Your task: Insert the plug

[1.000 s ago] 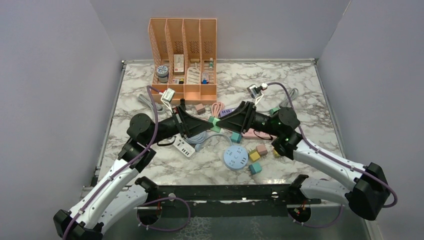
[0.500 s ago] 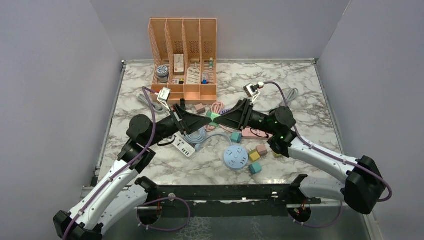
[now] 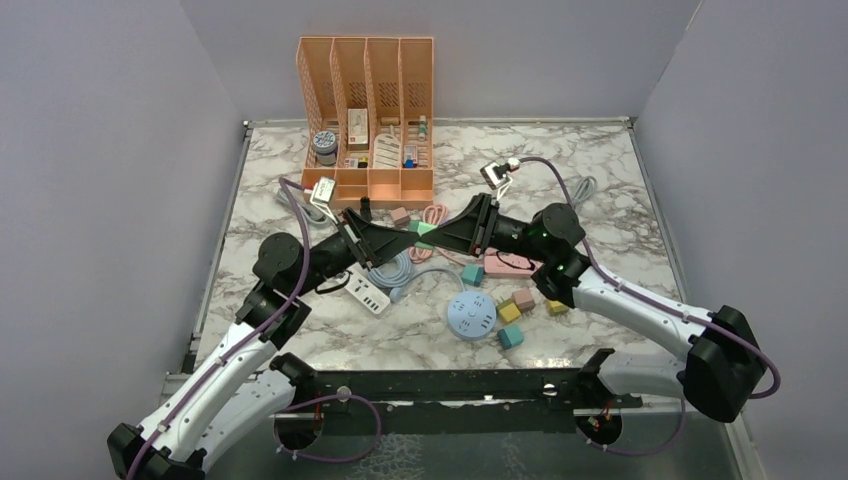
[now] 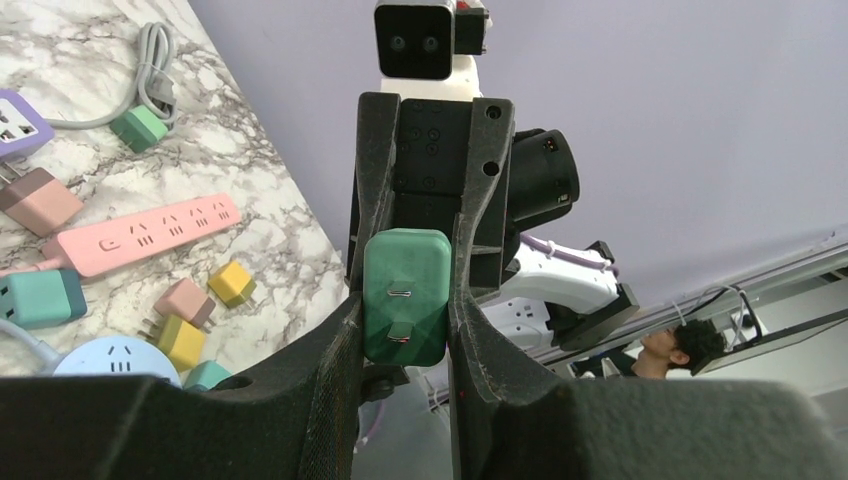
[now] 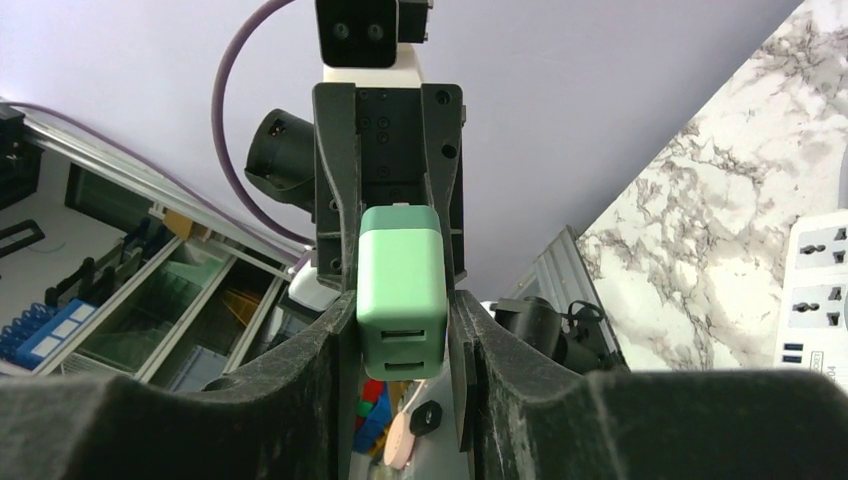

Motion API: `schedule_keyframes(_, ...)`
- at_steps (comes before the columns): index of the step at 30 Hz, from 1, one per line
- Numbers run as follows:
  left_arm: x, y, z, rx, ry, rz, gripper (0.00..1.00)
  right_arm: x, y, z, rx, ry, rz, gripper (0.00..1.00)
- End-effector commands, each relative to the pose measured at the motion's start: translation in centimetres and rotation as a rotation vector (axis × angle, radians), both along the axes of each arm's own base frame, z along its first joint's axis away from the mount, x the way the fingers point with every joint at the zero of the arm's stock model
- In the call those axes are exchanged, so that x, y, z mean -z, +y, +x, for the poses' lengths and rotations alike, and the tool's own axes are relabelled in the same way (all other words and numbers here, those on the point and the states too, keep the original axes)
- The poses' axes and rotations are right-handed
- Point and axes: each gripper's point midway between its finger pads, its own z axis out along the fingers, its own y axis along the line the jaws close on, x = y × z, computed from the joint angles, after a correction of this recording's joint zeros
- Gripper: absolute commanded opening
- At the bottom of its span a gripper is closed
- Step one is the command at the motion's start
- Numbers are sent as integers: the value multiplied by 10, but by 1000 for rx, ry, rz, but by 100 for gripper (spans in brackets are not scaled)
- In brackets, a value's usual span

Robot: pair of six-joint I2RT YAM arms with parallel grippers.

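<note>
A green plug hangs in the air over the middle of the table, between my two grippers, which meet tip to tip. My left gripper is shut on it; in the left wrist view the plug shows two metal prongs between the fingers. My right gripper comes from the other side with its jaws against the plug's sides. Seen from the right wrist, the plug shows two slot ports. Below lie a white power strip, a pink one and a round blue socket.
An orange file organizer stands at the back. Small coloured cube adapters, a grey coiled cable and a purple strip lie around the sockets. Walls close in on the left, back and right.
My right gripper has moved left onto the plug and drawn its jaws in around it. Both grippers and the plug have shifted slightly toward the back.
</note>
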Motion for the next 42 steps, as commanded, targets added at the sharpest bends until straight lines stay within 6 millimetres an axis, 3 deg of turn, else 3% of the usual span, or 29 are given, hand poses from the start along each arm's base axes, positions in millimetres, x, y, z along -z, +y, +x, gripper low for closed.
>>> schedule_keyframes(1, 3, -1, -2, 7, -14, -6, 0, 0, 8, 1, -21, -40, -47, 37)
schedule_keyframes(5, 9, 0, 0, -4, -11, 16, 0, 2, 11, 1, -39, -56, -70, 30)
schedule_keyframes(7, 15, 1, 2, -19, -3, 48, 8, 5, 13, 3, -36, -75, -104, 19)
schedule_keyframes(10, 27, 7, 6, -65, 6, 124, 38, 15, 14, 14, 0, -142, -213, 3)
schedule_keyframes(13, 39, 22, 11, -149, 6, 221, 66, 39, 6, 32, 56, -231, -410, 1)
schedule_keyframes(16, 54, 41, 13, -235, 10, 334, 80, 54, -8, 45, 56, -377, -566, 1)
schedule_keyframes(21, 73, 66, 9, -308, -12, 469, 84, 65, -42, 72, 76, -727, -877, 1)
schedule_keyframes(24, 84, 76, 8, -338, -17, 525, 84, 76, -68, 86, 73, -817, -1084, 1)
schedule_keyframes(28, 101, 86, 8, -361, -10, 598, 84, 100, -97, 101, 21, -809, -1337, 1)
schedule_keyframes(33, 117, 99, 11, -383, -31, 722, 84, 147, -133, 113, -92, -760, -1592, 1)
schedule_keyframes(42, 140, 108, 20, -402, -42, 834, 85, 197, -185, 119, -315, -716, -1827, 1)
